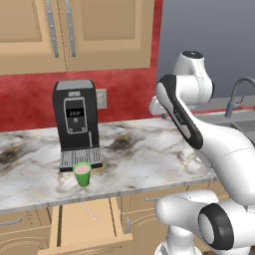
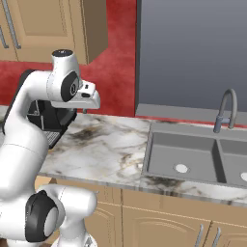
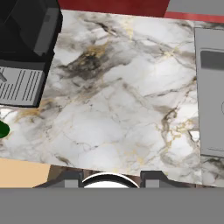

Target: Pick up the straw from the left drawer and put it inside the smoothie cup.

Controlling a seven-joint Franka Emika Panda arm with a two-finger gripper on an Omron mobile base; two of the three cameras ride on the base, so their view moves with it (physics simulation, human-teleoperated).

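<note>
I am hovering high above a marble bench [image 1: 149, 149], looking straight down along my fingers [image 3: 110, 178]. Their two dark tips are standing apart at the bottom of the hand view, holding nothing.

The left drawer [image 1: 69, 224] is standing pulled open under the bench edge, below and to the left of where my hand is hanging. The straw [image 1: 89, 211] is lying flat and slanted on the drawer's plain tan bottom, in its back half, roughly midway between the sides, touching neither wall as far as I can tell. The smoothie cup [image 1: 82, 174] is sitting upright on the bench just above the drawer, directly in front of the black coffee machine [image 1: 75, 124], close to its drip tray.

A sink [image 2: 193, 154] with a faucet [image 2: 226, 110] is sitting well off to the right.

I am judging the task as barely begun: I will need to swing left and reach down into the open drawer. The straw is thin and lying flat, so pinching it may be fiddly.
</note>
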